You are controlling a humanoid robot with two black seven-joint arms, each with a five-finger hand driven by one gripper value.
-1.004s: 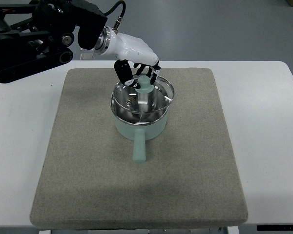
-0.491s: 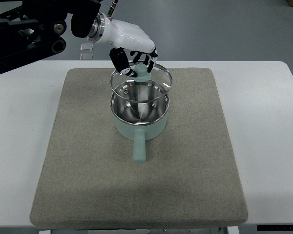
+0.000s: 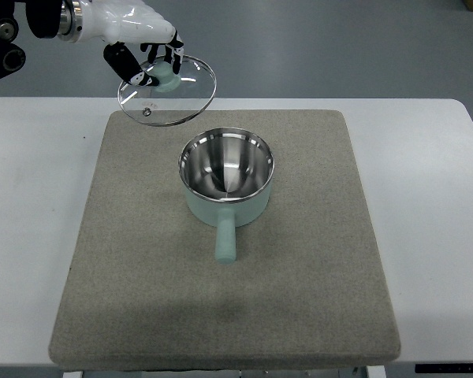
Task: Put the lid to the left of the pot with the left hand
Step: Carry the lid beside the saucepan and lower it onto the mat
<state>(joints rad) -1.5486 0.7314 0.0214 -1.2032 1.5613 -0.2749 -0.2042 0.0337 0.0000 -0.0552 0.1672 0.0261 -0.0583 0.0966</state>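
Pot [image 3: 226, 183] sits mid-mat, only obstacle on the mat [image 3: 142, 299]; its handle [image 3: 225, 239] sticks out toward 6 o'clock. Mat bare at 9 o'clock of pot, wide strip, nothing in the way. Also bare at 3 and 6 beyond handle tip. Left hand [image 3: 138, 35] w/ lid [image 3: 167, 90] hangs at approx 11 o'clock of pot, apart from rim. White table [image 3: 31, 197] bare both sides of mat.

I count one pot [image 3: 226, 183], one glass lid [image 3: 167, 90] (upper left of frame), one grey mat [image 3: 315, 283], one table [image 3: 426, 197], one hand of mine [image 3: 134, 31].
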